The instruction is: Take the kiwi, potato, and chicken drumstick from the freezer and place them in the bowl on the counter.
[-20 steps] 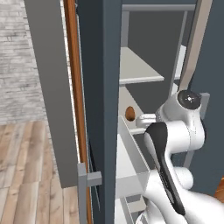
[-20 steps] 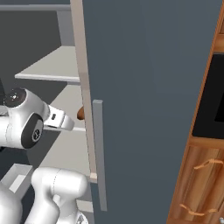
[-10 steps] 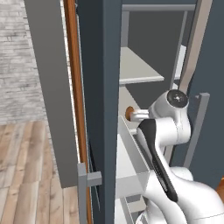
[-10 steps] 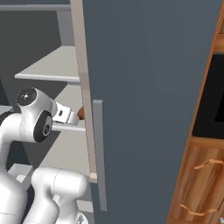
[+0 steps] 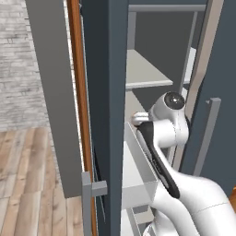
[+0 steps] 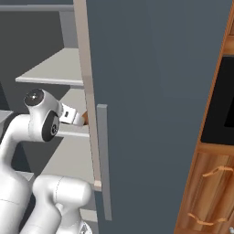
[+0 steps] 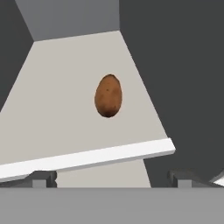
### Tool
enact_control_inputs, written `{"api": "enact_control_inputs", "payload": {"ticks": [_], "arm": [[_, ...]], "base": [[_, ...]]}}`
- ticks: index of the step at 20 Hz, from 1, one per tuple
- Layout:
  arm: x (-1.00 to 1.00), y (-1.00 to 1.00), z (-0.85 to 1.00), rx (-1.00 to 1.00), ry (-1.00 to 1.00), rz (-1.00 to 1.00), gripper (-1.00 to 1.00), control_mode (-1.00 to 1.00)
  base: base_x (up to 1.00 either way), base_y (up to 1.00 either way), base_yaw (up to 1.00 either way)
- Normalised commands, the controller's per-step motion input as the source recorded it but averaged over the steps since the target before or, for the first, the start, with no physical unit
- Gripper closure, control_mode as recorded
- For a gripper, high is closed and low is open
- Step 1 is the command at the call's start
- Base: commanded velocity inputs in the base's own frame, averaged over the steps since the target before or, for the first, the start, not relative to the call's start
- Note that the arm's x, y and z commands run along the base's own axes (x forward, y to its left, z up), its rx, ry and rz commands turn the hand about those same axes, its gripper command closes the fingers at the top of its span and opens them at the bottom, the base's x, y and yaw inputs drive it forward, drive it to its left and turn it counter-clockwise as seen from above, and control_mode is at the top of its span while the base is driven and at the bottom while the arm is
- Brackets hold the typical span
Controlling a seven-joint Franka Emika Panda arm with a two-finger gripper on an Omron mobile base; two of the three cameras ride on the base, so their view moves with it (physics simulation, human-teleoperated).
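Potato (image 7: 108, 95) lies alone on a pale shelf (image 7: 61, 109) inside the freezer (image 5: 103, 92), well back from the shelf's white front lip, long axis pointing roughly away from us. In the hand view it sits straight ahead and just above centre, which we take as the reason for the hand's pose: we judge the arm (image 5: 168, 133) is lined up on it as the item to fetch now. The gripper (image 7: 109, 180) is spread wide, its two tips far apart at the bottom of that view, with nothing between them and the shelf lip between them and the potato. Open jaws suit a rounded, fairly thick thing like this; we would expect them to straddle its narrow width.

From the right base view the hand is in plain view left of the freezer's door (image 6: 155, 109), with a brown sliver at the door edge that may be the potato, though we cannot be sure. In the left base view the gripper shows left of the wrist, and a drawer (image 5: 136, 175) juts below it. Kiwi, drumstick, bowl and counter we cannot place from here.
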Motion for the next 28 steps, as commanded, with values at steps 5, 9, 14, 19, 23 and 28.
{"api": "enact_control_inputs", "payload": {"ticks": [5, 9, 14, 19, 23, 28], "arm": [[0.30, 0.02, -0.17, 0.00, 0.00, 0.00, -1.00, -1.00], [0.25, 0.00, -0.25, 0.00, 0.00, 0.00, -1.00, -1.00], [0.31, 0.00, -0.23, 0.00, 0.00, 0.00, -1.00, -1.00], [0.39, 0.00, -0.14, 0.00, 0.00, 0.00, -1.00, -1.00], [0.39, 0.00, -0.11, 0.00, 0.00, 0.00, -1.00, -1.00], [0.47, 0.00, -0.15, 0.00, 0.00, 0.00, -1.00, -1.00]], "base": [[0.00, 0.00, 0.00], [0.00, 0.00, 0.00], [0.00, 0.00, 0.00], [0.00, 0.00, 0.00], [0.00, 0.00, 0.00], [0.00, 0.00, 0.00]]}}
